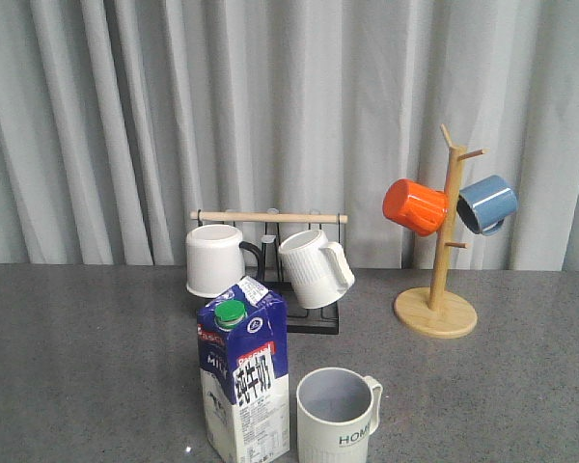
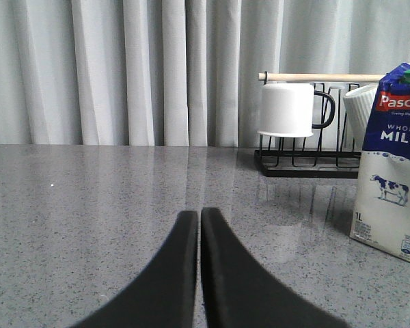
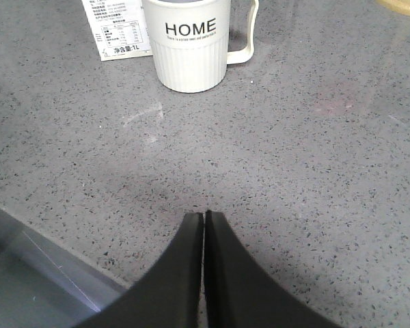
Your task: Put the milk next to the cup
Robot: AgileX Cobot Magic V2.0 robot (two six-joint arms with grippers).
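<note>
The milk [image 1: 243,386], a blue and white carton with a green cap, stands upright near the table's front edge. The cup [image 1: 337,417], pale cream with "HOME" lettering, stands just to its right, a narrow gap between them, handle to the right. In the left wrist view the milk [image 2: 396,171] is at the right edge, apart from my left gripper [image 2: 199,213], which is shut and empty low over the table. In the right wrist view the cup [image 3: 190,42] and the carton's base [image 3: 119,31] lie ahead of my shut, empty right gripper [image 3: 204,216]. Neither gripper shows in the front view.
A black wire rack [image 1: 299,313] with a wooden bar holds a plain white mug [image 1: 215,258] and a ribbed white mug [image 1: 314,267] behind the milk. A wooden mug tree [image 1: 436,311] at the back right carries an orange mug [image 1: 415,205] and a blue mug [image 1: 486,203]. The table's front edge [image 3: 34,273] is by the right gripper.
</note>
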